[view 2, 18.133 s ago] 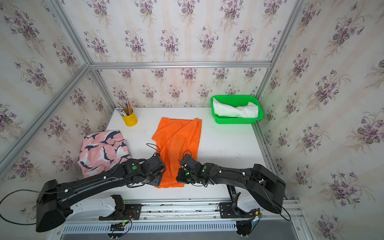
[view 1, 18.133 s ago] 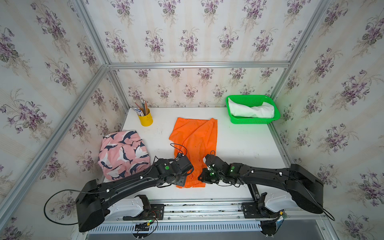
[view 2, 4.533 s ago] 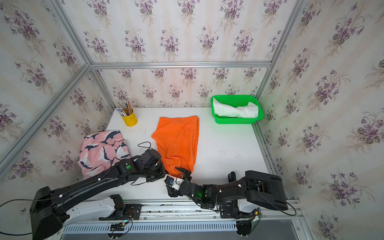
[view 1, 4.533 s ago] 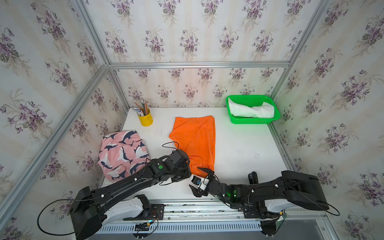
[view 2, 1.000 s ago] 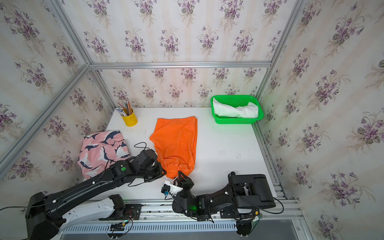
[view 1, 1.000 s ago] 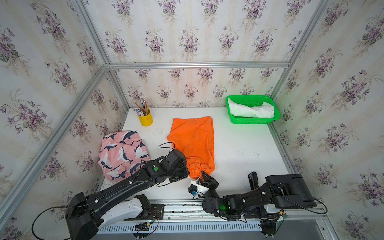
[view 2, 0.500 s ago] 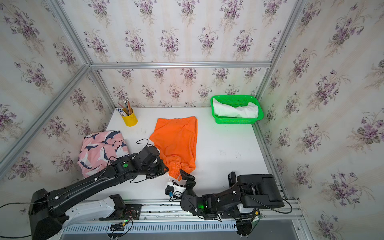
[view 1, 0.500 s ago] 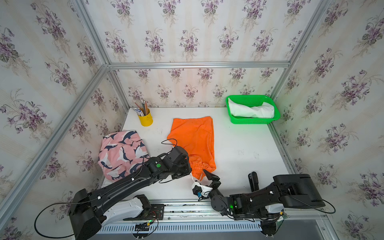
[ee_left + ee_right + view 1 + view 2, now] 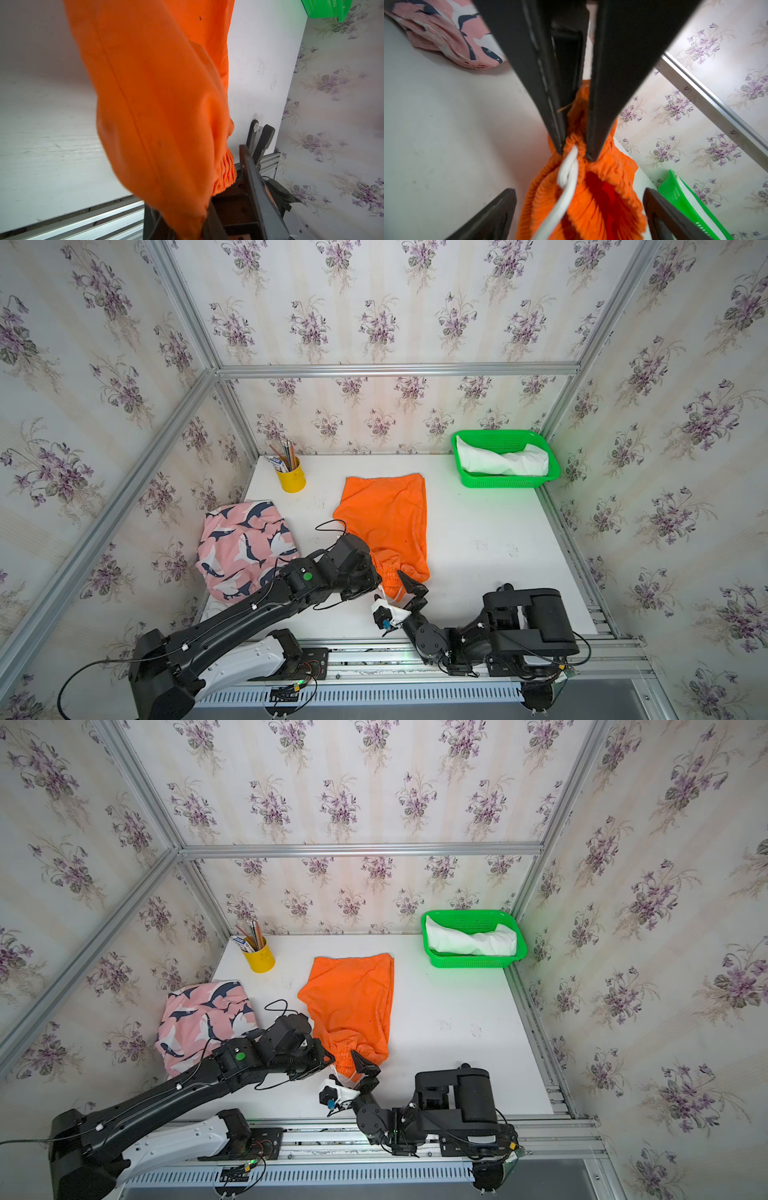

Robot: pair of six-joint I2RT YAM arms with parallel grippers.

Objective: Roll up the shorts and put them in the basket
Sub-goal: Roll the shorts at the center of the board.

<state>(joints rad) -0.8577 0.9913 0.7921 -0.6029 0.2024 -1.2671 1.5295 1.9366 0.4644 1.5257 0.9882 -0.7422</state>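
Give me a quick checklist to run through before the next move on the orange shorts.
1. Left gripper shut on the waistband of the orange shorts: ok.
2. Right gripper open, holding nothing: ok.
3. White drawstring out of the right gripper's gap: not ok, it hangs between the open jaws.
4. Orange shorts flat on the table: not ok, the waistband end is bunched and raised.
5. Pink shark shorts and yellow pencil cup apart from the orange shorts: ok.
6. Roll begun: not ok, none visible.
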